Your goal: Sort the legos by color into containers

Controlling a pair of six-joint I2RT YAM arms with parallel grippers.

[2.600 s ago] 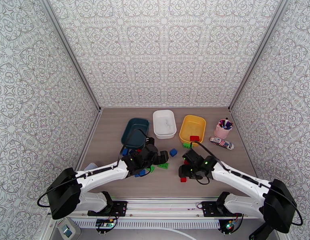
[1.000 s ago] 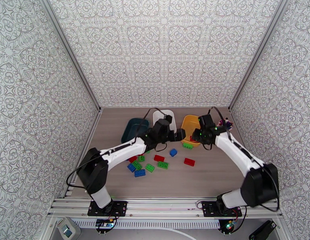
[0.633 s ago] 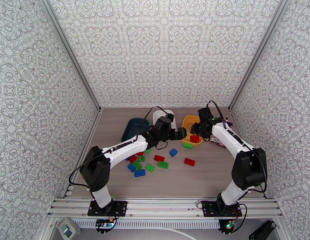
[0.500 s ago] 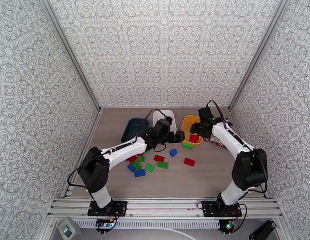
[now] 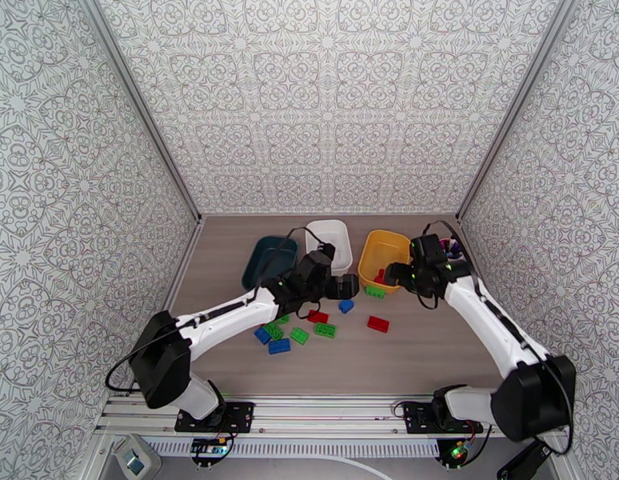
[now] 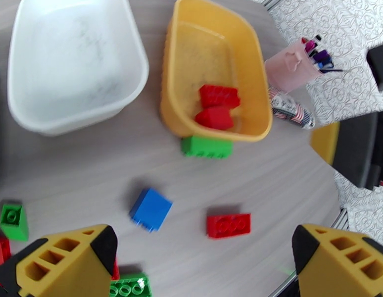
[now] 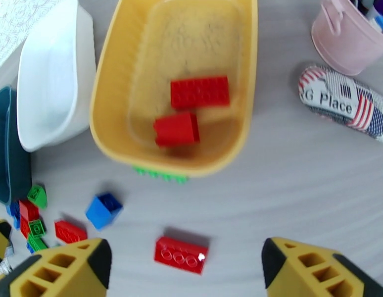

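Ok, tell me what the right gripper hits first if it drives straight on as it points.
Probably the loose red brick on the table, just short of the yellow tub: in the wrist view it lies between the open fingers of the right gripper. Depth is unclear; it might meet bare table instead.

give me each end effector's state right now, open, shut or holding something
Left end effector: open, holding nothing.
Right end effector: open, holding nothing.
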